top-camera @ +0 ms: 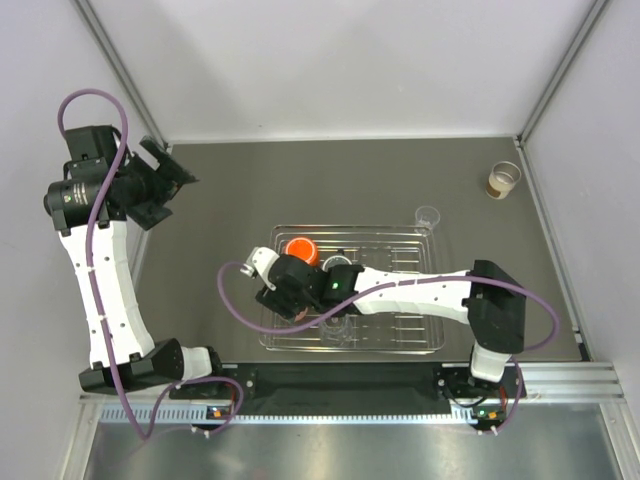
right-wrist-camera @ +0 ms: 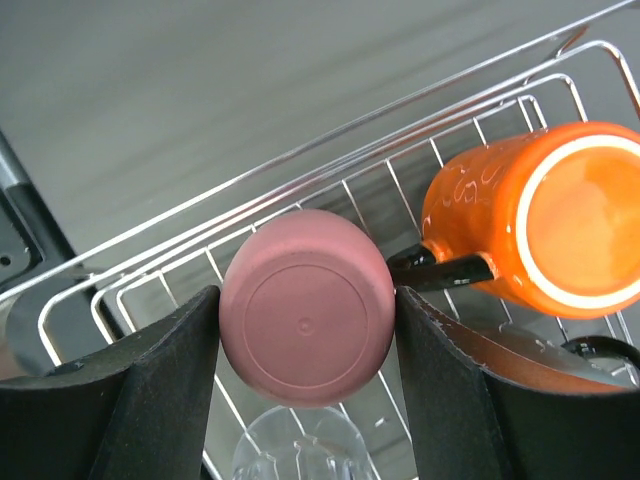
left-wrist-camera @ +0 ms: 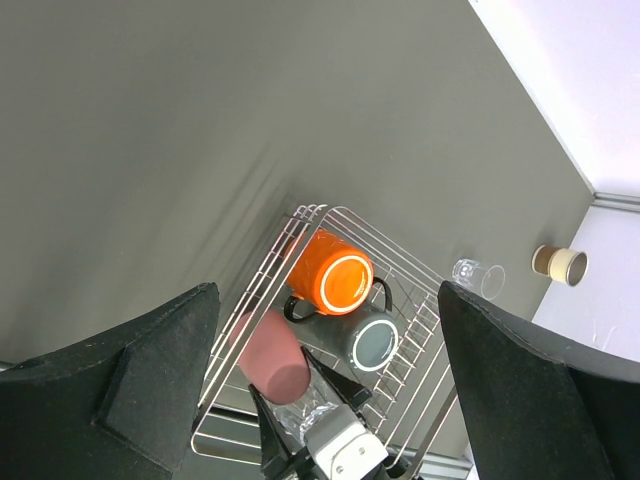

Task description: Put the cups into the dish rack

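The right tool [right-wrist-camera: 307, 300] grips the pink cup [right-wrist-camera: 305, 325], upended, at the dish rack's [right-wrist-camera: 330, 143] left end, beside the orange cup [right-wrist-camera: 540, 215].

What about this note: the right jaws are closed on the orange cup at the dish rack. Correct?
No: the right jaws are closed on the pink cup at the dish rack; the orange cup sits beside it. See the right wrist view.
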`<state>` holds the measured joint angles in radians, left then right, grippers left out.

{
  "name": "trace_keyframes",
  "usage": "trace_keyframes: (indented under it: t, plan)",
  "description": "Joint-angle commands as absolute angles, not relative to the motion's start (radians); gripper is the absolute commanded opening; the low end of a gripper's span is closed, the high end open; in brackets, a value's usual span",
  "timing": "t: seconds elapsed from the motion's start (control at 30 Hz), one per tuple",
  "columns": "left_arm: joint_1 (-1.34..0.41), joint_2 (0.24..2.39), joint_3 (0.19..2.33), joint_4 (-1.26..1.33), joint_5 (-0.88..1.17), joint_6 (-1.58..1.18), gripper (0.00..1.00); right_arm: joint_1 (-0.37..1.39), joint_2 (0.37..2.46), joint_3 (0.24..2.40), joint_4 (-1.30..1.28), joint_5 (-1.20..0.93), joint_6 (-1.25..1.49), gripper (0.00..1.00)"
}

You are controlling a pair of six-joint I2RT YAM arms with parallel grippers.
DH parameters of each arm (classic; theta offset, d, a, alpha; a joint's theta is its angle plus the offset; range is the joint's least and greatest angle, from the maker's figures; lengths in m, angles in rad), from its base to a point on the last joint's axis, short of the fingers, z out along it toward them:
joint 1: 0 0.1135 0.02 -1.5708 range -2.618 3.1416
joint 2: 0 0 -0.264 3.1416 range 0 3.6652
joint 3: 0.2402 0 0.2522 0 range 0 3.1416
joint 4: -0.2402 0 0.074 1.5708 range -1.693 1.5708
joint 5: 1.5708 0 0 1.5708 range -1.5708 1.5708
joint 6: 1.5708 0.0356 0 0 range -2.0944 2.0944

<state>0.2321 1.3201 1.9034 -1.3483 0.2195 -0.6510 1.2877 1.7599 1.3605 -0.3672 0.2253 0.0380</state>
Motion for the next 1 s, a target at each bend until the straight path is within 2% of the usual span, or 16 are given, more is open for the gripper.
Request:
trace_keyframes:
  t: [0.0, 0.37, 0.57, 0.67, 0.7, 0.77, 0.9, 0.97]
  plan:
    - [0.239, 1.304, 1.901, -1.505, 0.229, -0.634, 0.95, 1.301, 1.773, 1.362, -0.243, 0.267, 0.058, 0.0]
    - [0.241, 1.305, 1.885, -1.499, 0.241, -0.627, 0.95, 1.276, 1.787, 1.332, -0.183, 0.284, 0.081, 0.0]
    - [0.241, 1.313, 1.884, -1.493, 0.259, -0.634, 0.94, 1.27, 1.761, 1.286, -0.175, 0.279, 0.092, 0.05]
    - [0.244, 1.315, 1.878, -1.491, 0.27, -0.638, 0.94, 1.27, 1.743, 1.261, -0.173, 0.265, 0.092, 0.14]
    - [0.244, 1.316, 1.875, -1.486, 0.271, -0.64, 0.94, 1.27, 1.737, 1.255, -0.179, 0.262, 0.094, 0.24]
    - [0.247, 1.315, 1.875, -1.486, 0.275, -0.641, 0.94, 1.27, 1.729, 1.253, -0.186, 0.253, 0.094, 0.3]
    - [0.252, 1.316, 1.871, -1.485, 0.285, -0.643, 0.95, 1.27, 1.706, 1.247, -0.195, 0.252, 0.091, 0.5]
    - [0.25, 1.316, 1.87, -1.482, 0.291, -0.644, 0.95, 1.27, 1.698, 1.252, -0.206, 0.249, 0.086, 0.55]
